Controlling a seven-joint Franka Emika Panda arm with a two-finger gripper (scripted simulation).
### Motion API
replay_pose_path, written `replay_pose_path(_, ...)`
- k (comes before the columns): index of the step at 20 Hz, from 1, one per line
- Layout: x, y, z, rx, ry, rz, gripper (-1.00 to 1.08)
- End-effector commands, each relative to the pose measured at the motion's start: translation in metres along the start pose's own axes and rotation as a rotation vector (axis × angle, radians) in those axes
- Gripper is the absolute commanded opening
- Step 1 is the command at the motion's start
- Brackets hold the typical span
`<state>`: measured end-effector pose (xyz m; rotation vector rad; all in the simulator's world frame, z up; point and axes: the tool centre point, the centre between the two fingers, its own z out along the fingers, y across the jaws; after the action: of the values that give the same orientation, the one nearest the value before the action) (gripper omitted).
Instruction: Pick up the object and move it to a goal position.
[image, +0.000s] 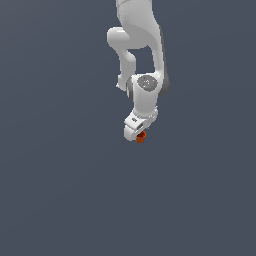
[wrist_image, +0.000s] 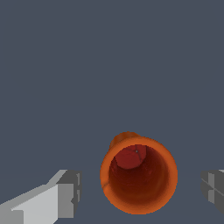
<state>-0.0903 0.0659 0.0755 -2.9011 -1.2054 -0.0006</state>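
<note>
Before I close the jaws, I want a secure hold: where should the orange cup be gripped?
Grip the orange cup across its outer wall just below the rim, coming straight down from above. It stands upright with its mouth open toward the wrist camera, and the open gripper has one finger on each side, neither touching.

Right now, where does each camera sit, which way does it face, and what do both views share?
Exterior view: off the arm, facing the white arm, its gripper and the orange cup.
Wrist view: on the wrist, looking into the cup's open mouth; grey fingertips flank it, apart from it.
Shared: cup and gripper.
</note>
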Motion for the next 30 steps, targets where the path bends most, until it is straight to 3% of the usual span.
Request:
replay_pose_path(1,0.000,-0.001,0.011,0.001,0.000,-0.002,1.00)
replay_pose_path(11,0.000,-0.001,0.038,0.000,0.000,-0.004,1.00)
replay_pose_path(12,0.000,-0.001,0.038,0.000,0.000,-0.004,-1.00)
replay_pose_path(30,-0.003,0.004,0.020,-0.001,0.000,-0.004,-1.00)
